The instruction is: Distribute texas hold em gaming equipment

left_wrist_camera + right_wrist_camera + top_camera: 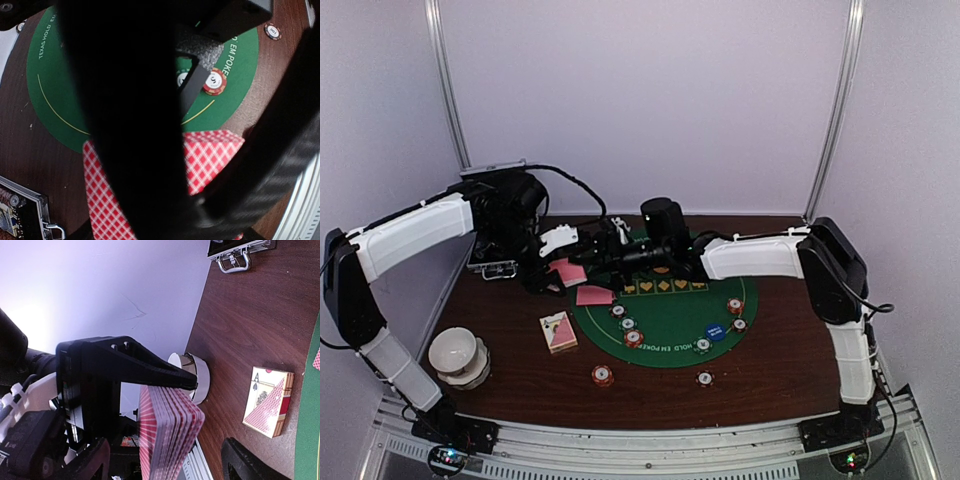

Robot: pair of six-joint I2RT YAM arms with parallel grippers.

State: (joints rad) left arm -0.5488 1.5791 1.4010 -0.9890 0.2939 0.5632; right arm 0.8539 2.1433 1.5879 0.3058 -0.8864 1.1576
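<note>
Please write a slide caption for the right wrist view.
Left tool grips the deck; bowl, card box and case rest on the table beyond.

The poker mat (670, 315) lies mid-frame on the bench (770, 385), with poker chips (633, 338) on it and two more below it. Left of it lies the card box (558, 332), with the bowl (455, 355) at lower left and a deck of cards (567, 271) up-left of the mat.

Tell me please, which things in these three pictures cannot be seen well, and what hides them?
- Left wrist view: a dark blur near the lens hides most of the cards and the middle of the green mat.
- Right wrist view: the case is cut off by the top edge.
- Top view: the chips are too small to read.
</note>
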